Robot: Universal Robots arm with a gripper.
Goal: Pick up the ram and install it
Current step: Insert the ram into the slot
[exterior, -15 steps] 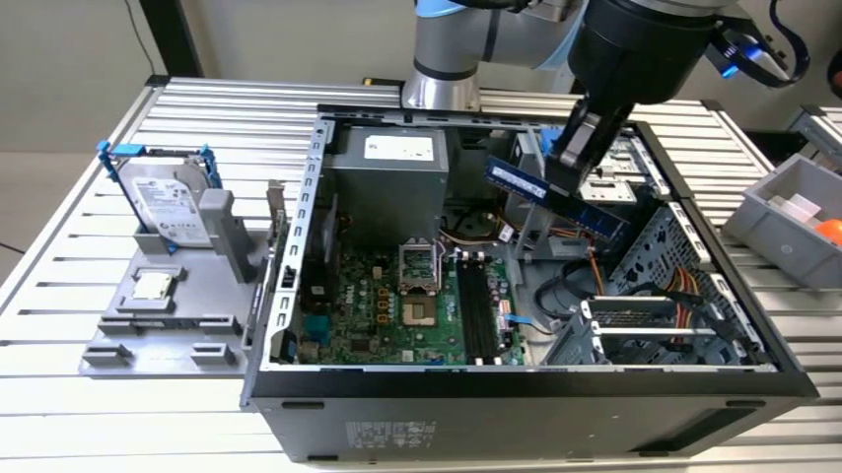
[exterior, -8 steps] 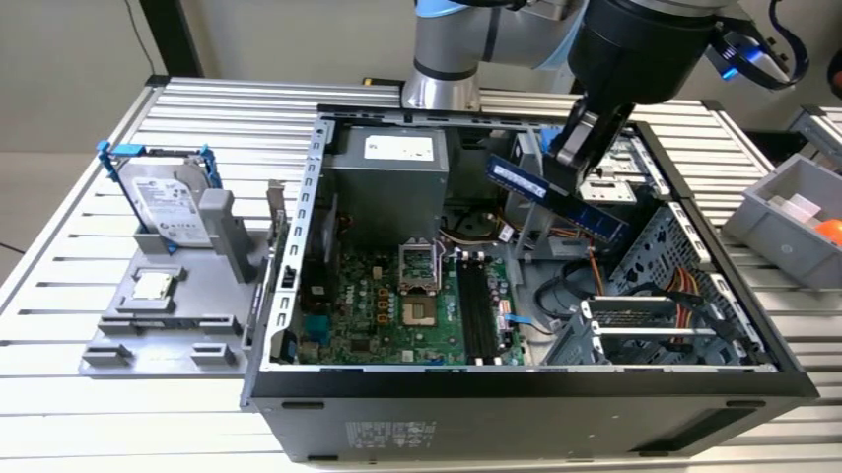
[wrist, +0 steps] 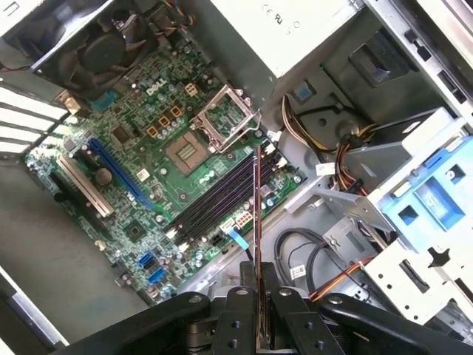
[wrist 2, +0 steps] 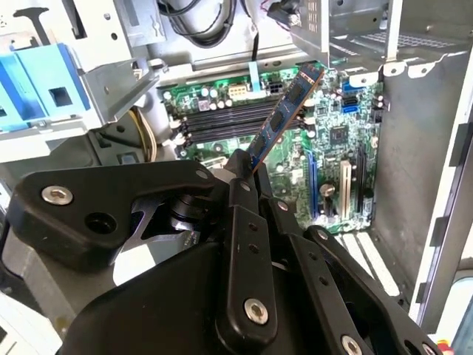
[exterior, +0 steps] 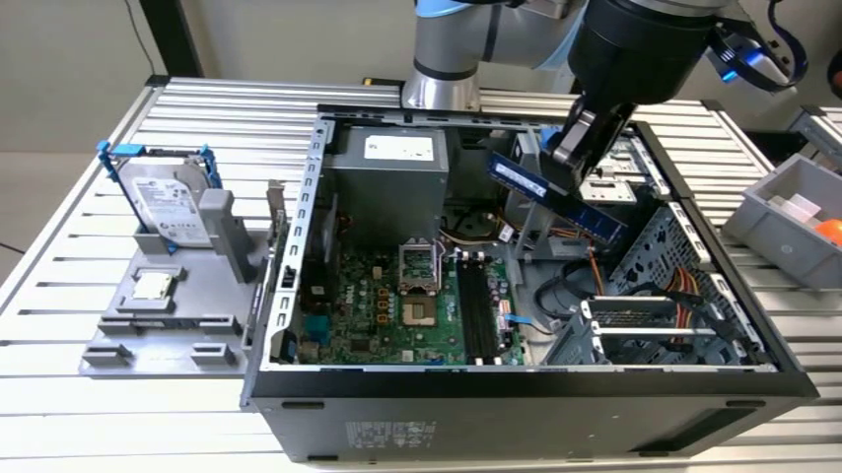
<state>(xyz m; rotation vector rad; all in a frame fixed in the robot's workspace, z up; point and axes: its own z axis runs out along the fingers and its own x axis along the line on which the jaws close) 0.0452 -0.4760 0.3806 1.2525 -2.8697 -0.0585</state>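
The end effector (exterior: 569,163) pinches the ram (exterior: 559,197) tight. The ram hangs tilted in the air over the open computer case (exterior: 312,197), at about 1 o'clock from the long black slots (exterior: 476,305) in the exterior view.

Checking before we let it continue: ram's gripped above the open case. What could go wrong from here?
1. Most of the ram projects beyond the gripper and hangs tilted in the exterior view, so it could pivot in the grip or meet the memory slots skewed.
2. The orange and yellow cables run close beside the slots, so the ram's free end may snag on them going down.
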